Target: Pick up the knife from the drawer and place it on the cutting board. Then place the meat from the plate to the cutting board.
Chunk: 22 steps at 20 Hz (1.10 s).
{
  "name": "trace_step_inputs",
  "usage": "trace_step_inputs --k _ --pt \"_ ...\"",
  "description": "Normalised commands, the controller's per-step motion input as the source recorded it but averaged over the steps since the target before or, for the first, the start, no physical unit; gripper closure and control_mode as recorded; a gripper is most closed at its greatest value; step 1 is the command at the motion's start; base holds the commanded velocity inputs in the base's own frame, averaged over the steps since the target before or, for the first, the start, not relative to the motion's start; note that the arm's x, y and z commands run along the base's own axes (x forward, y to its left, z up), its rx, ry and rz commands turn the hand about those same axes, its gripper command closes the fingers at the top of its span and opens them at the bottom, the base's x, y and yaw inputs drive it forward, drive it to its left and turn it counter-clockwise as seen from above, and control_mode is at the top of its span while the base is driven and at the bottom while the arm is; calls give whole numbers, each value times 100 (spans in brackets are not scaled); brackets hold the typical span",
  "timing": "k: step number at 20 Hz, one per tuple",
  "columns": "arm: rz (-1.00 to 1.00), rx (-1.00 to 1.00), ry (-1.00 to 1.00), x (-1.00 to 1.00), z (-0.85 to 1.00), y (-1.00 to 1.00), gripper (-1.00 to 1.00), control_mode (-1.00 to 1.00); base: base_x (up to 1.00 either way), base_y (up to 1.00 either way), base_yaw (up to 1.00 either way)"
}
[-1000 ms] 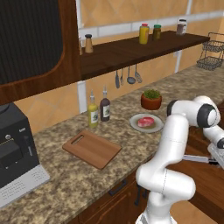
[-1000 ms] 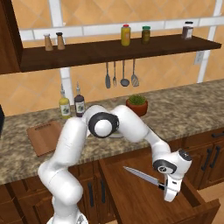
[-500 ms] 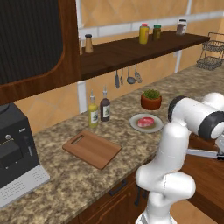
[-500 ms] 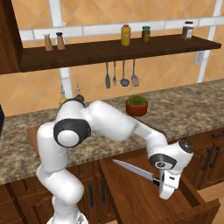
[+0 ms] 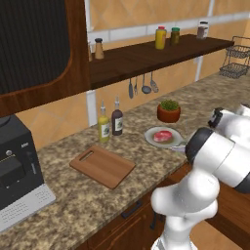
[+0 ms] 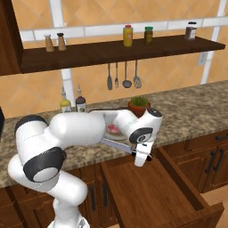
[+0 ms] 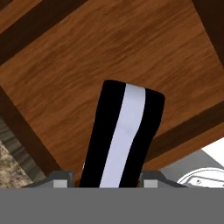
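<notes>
My gripper (image 6: 141, 156) is shut on the black handle of the knife (image 6: 116, 145). The silver blade points left, level with the counter's front edge, above the back of the open drawer (image 6: 151, 189). In the hand view the knife handle (image 7: 122, 135), black with a pale strip, rises between my fingertips over the drawer's wooden floor (image 7: 87, 65). The meat (image 5: 163, 135) lies on the plate (image 5: 151, 138) right of the cutting board (image 5: 102, 166), which is bare. My arm hides the gripper in the left base view.
A terracotta pot with a plant (image 5: 169, 111) stands behind the plate. Two bottles (image 5: 110, 125) stand behind the board. A black appliance (image 5: 17, 171) sits at the far left. Utensils (image 6: 122, 75) hang under the shelf. The drawer's side walls (image 6: 180, 176) jut forward.
The arm has lifted the knife up and to the left, from low over the drawer's right side to the counter's front edge. The elbow has swung to the left.
</notes>
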Motion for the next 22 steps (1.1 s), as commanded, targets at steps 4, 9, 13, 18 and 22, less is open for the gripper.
trace_step_inputs --k 4,9,13,18,22 --pt "0 -12 19 100 -2 100 100 -100 0 0 0" --pt "0 -12 7 73 5 100 100 -100 0 0 0" --pt "-2 -7 4 26 7 100 100 -100 0 0 0" --pt "-1 -1 1 1 0 100 100 -100 0 0 0" --pt "0 0 7 7 0 100 100 -100 0 0 0"
